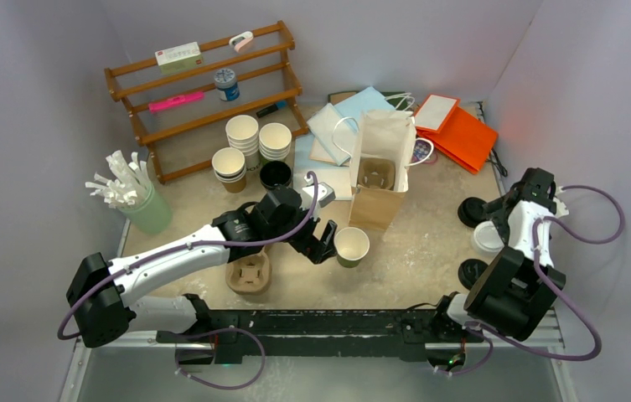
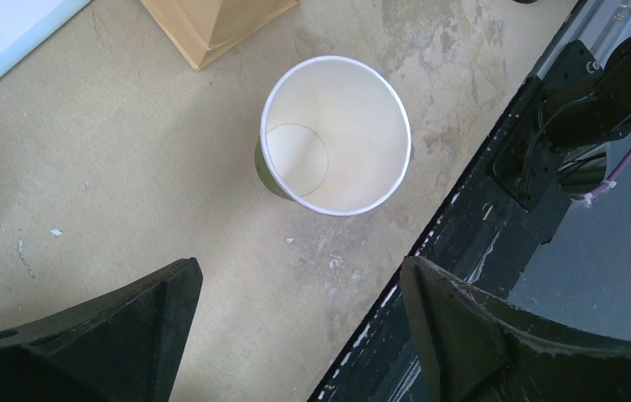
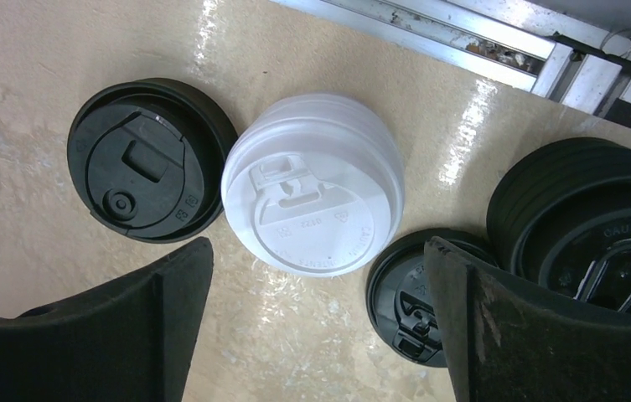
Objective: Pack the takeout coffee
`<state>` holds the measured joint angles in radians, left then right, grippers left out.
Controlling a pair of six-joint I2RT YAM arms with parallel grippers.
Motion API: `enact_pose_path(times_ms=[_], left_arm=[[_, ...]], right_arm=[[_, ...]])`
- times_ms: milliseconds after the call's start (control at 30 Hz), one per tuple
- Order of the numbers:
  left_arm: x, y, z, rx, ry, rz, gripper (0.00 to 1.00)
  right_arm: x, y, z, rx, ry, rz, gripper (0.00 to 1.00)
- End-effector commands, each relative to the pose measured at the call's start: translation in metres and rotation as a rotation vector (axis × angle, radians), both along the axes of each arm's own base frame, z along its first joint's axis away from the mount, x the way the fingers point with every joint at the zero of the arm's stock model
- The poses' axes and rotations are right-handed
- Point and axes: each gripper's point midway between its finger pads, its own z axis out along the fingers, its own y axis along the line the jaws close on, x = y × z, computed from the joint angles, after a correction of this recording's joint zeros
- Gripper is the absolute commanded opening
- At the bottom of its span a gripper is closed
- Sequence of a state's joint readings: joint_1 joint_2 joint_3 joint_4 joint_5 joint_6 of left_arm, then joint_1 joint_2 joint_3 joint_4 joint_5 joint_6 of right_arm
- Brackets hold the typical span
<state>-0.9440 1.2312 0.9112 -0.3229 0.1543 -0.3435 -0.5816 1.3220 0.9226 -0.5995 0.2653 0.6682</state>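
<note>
Fingers (image 2: 127,327) of the left gripper (image 2: 299,268) spread wide, empty. The lidless paper cup (image 2: 335,134) stands upright just ahead, centred between them, beside the paper bag (image 1: 381,180). The right gripper (image 3: 318,251) gapes over the white lid (image 3: 312,201), well apart from the cup.

A wooden rack (image 1: 219,113) stands at eleven o'clock on the tabletop (image 1: 429,243), with a pink marker (image 1: 176,101) lying on one rail. At nine o'clock a green cup (image 1: 148,211) bristles with white straws (image 1: 119,186). A black cup (image 1: 276,174) sits toward twelve — a moulded pulp tray (image 1: 249,274) lies near seven. Orange bags (image 1: 462,134) lie flat at one o'clock.
</note>
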Motion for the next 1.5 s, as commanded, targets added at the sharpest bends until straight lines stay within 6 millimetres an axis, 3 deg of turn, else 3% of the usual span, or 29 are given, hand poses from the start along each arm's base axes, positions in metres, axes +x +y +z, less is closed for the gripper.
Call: enact_pose_path(times_ms=[0, 467, 1067, 1467], left_arm=[[0.003, -0.013, 0.022, -0.052, -0.044, -0.039, 0.94], [0.005, -0.015, 0.02, -0.051, -0.042, -0.041, 0.94], [0.006, -0.018, 0.014, -0.037, -0.03, -0.043, 0.94], [0.006, -0.018, 0.013, -0.033, -0.024, -0.042, 0.94]], right_arm=[[0.014, -0.004, 0.003, 0.013, -0.032, 0.02, 0.98], [0.013, -0.024, -0.009, -0.02, 0.065, -0.067, 0.99], [0.018, -0.02, -0.019, 0.008, 0.086, -0.079, 0.96], [0.021, -0.021, -0.008, -0.001, 0.081, -0.084, 0.76]])
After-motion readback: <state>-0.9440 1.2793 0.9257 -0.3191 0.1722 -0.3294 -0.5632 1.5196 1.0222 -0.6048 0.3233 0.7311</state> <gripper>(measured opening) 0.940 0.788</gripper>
